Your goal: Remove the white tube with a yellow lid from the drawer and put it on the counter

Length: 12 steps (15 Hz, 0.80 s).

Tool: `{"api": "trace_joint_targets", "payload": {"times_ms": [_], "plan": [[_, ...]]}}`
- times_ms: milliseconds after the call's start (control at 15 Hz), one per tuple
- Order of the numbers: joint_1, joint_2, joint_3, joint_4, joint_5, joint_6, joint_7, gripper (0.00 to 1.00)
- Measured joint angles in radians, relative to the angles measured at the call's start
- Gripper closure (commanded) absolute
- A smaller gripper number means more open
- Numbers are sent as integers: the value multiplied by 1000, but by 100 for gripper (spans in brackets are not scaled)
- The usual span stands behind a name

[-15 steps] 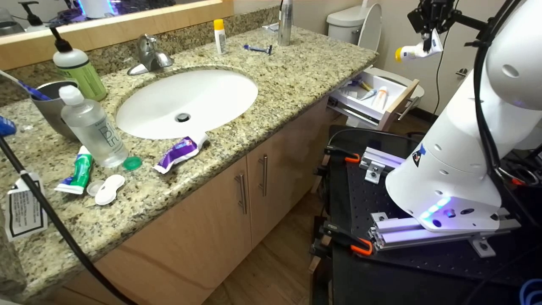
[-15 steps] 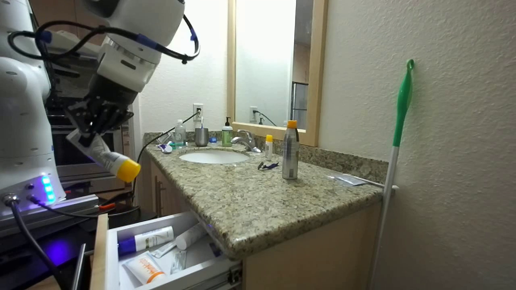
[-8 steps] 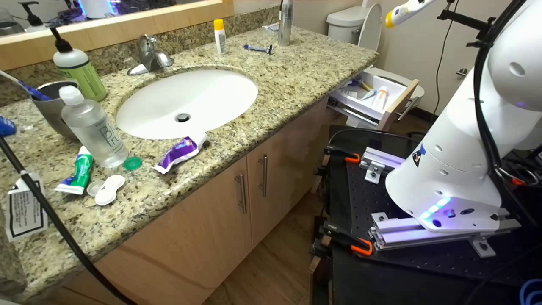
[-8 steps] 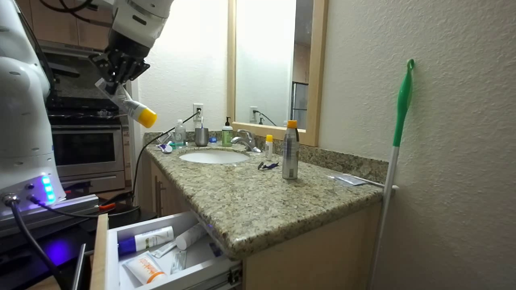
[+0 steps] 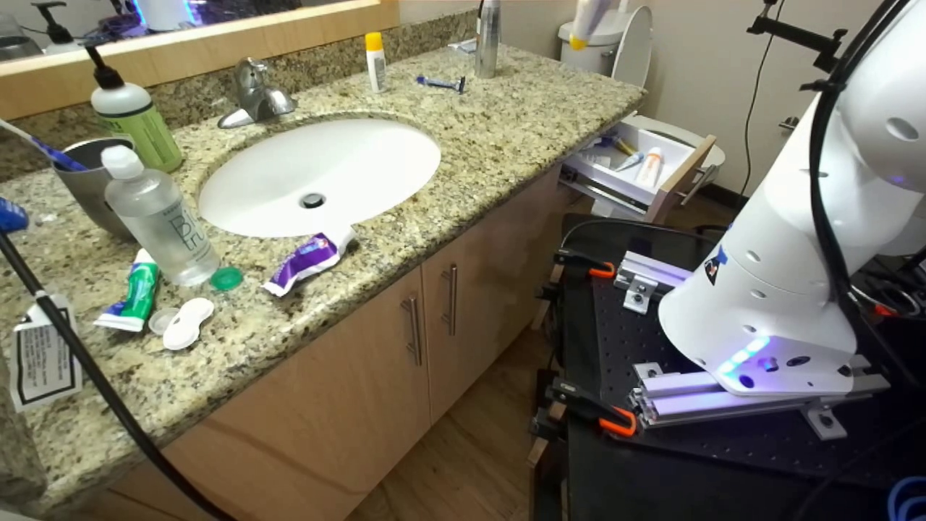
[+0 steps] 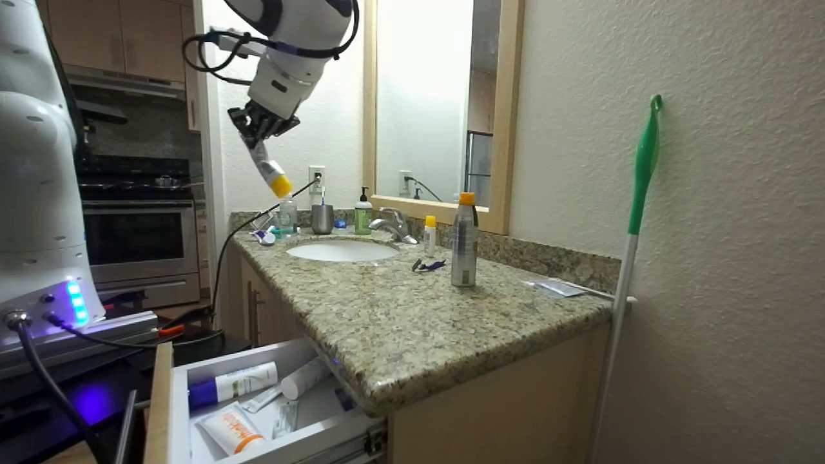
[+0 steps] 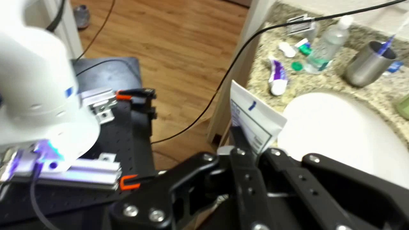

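The white tube with a yellow lid is in my gripper, held by its flat end. It hangs tilted, lid lowest, in the air well above the counter's level. In an exterior view only its lid end shows at the top edge, with the gripper out of frame. In the wrist view my fingers are closed on the tube's flat white end; the lid is hidden. The drawer stands open below the counter, with several other tubes inside; it also shows in an exterior view.
The white sink is set in the counter. A silver can, a white bottle with yellow cap, a razor and a faucet stand or lie near the back. A clear bottle and a purple tube are at the far end.
My gripper has risen with the tube and moved away from over the drawer side toward the counter. The tube now hangs more steeply. The drawer and counter items have not moved.
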Motion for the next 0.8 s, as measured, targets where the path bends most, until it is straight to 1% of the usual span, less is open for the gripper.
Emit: {"api": "trace_joint_targets", "payload": {"times_ms": [200, 267, 400, 467, 667, 733, 800], "plan": [[27, 79, 47, 51, 269, 7, 172, 98], [28, 121, 54, 68, 343, 18, 209, 93], [28, 165, 62, 79, 358, 21, 203, 93], [27, 163, 62, 79, 356, 20, 202, 98], [25, 150, 62, 76, 360, 27, 202, 98], [26, 155, 63, 69, 413, 52, 205, 98], [26, 170, 68, 64, 493, 86, 211, 98]]}}
